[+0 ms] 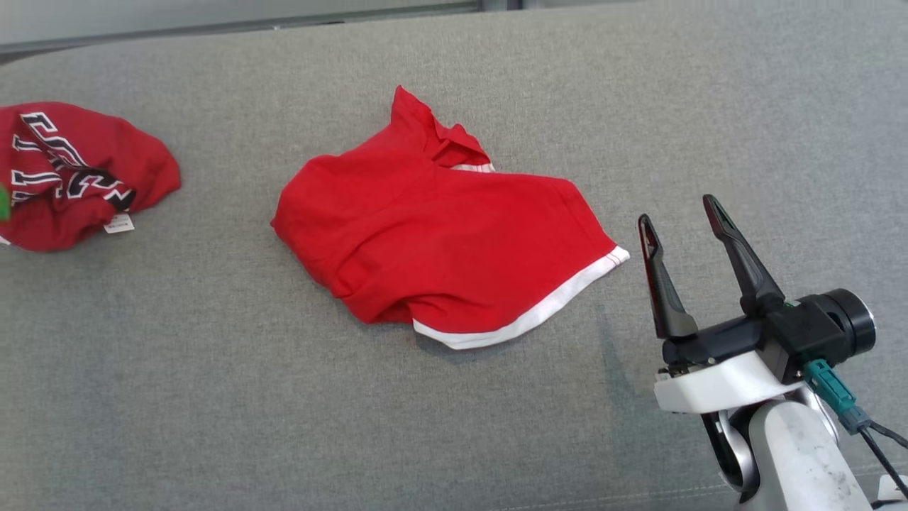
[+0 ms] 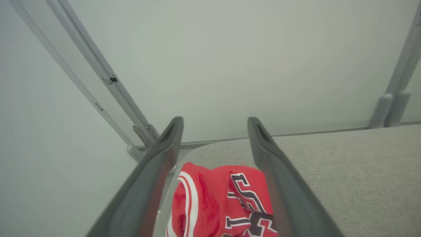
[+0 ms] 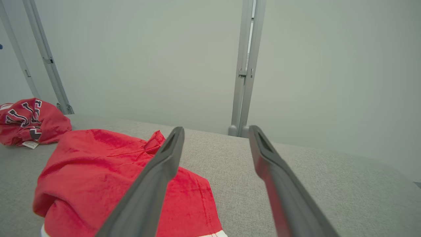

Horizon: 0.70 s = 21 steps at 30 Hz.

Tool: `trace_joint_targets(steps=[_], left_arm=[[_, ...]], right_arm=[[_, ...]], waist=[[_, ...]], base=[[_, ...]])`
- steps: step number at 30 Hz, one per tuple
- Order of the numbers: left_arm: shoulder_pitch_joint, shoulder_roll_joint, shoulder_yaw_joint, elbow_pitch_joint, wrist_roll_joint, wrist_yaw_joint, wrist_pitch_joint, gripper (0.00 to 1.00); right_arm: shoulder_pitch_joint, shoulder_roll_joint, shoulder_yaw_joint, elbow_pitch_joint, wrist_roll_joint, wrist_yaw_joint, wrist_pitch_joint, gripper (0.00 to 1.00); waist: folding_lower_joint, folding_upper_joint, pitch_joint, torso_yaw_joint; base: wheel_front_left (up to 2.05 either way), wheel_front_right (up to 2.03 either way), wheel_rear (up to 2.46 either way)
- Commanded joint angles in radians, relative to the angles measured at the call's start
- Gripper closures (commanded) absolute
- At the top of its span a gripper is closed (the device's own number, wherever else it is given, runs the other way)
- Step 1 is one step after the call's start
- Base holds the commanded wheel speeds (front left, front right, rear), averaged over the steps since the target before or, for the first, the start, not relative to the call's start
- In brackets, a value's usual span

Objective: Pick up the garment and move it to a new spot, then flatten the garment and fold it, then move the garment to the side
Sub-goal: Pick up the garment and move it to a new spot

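A crumpled red garment with black-and-white lettering (image 1: 71, 177) lies at the far left of the grey fabric surface (image 1: 213, 397). In the left wrist view it (image 2: 223, 204) sits just below and between the spread fingers of my left gripper (image 2: 215, 121), which is open and holds nothing. A second red garment with a white hem (image 1: 440, 234) lies loosely spread in the middle. My right gripper (image 1: 677, 211) is open just right of that hem, apart from it. The right wrist view shows this garment (image 3: 98, 171) left of and under the right gripper (image 3: 216, 129), with the lettered one (image 3: 31, 120) far left.
The grey surface ends at a pale wall behind, with metal posts (image 3: 245, 69) standing along it. The surface's left end (image 2: 184, 154) curves off close to the lettered garment. Bare fabric stretches along the front and to the right.
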Motion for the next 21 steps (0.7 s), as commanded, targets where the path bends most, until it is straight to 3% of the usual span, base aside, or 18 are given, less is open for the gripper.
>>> trace_joint_targets(steps=[1,9,21], left_arm=[[0.024,-0.004,-0.004,-0.014,0.015,0.0,-0.005,0.0],[0.195,-0.053,0.016,-0.287,0.034,0.049,-0.008,0.0],[0.573,-0.138,0.08,-0.672,0.085,0.199,-0.007,0.0]], right_arm=[[0.02,-0.004,-0.006,0.003,0.004,0.0,-0.004,0.0],[0.062,-0.004,-0.027,0.009,0.023,0.0,-0.004,0.0],[0.102,-0.004,-0.041,0.009,0.044,0.0,-0.004,0.0]], waist=[[0.0001,0.0002,-0.061,0.007],[0.0001,0.0002,-0.133,-0.009],[0.0001,0.0002,-0.181,-0.017]], base=[[0.0,0.0,0.0],[0.0,0.0,0.0],[0.0,0.0,0.0]])
